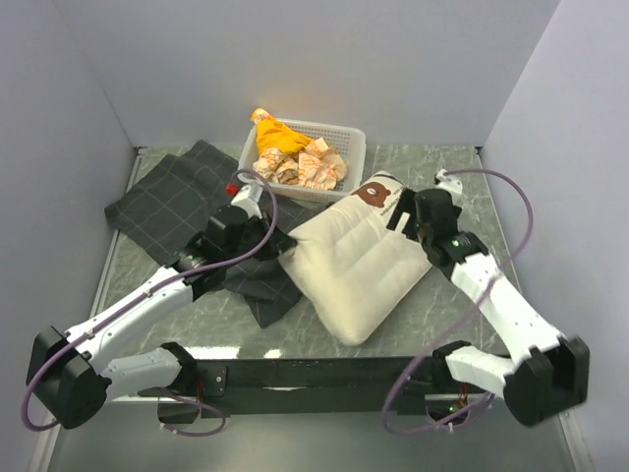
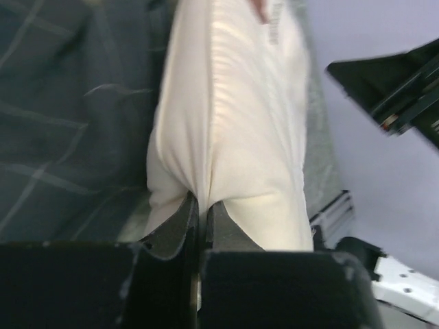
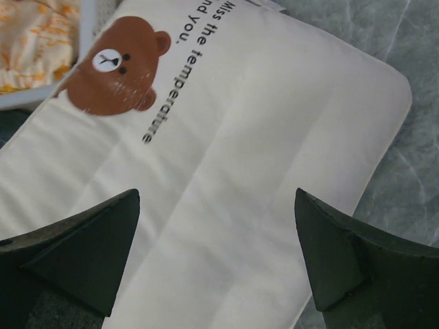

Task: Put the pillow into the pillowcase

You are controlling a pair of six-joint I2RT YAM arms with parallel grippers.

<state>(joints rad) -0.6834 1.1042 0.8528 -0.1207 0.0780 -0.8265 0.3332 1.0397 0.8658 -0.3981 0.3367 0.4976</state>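
Note:
The cream pillow [image 1: 359, 261] is held up tilted by its left edge, its bear face [image 1: 371, 194] at the far end. The dark checked pillowcase [image 1: 172, 202] lies crumpled to its left. My left gripper [image 1: 280, 244] is shut on a pinched fold at the pillow's left edge. In the left wrist view the gripper [image 2: 201, 205] grips the cream fabric [image 2: 233, 123], with the pillowcase [image 2: 62, 123] to the left. My right gripper [image 1: 413, 221] is open just above the pillow's bear end. In the right wrist view the gripper [image 3: 216, 195] stands wide over the pillow [image 3: 226, 137], near the bear face [image 3: 113, 72].
A white basket [image 1: 356, 157] with orange and yellow cloths [image 1: 290, 157] stands behind the pillow, touching its far end; it also shows in the right wrist view [image 3: 82, 41]. Grey walls close in on three sides. The pillow's near corner is close to the table's front edge.

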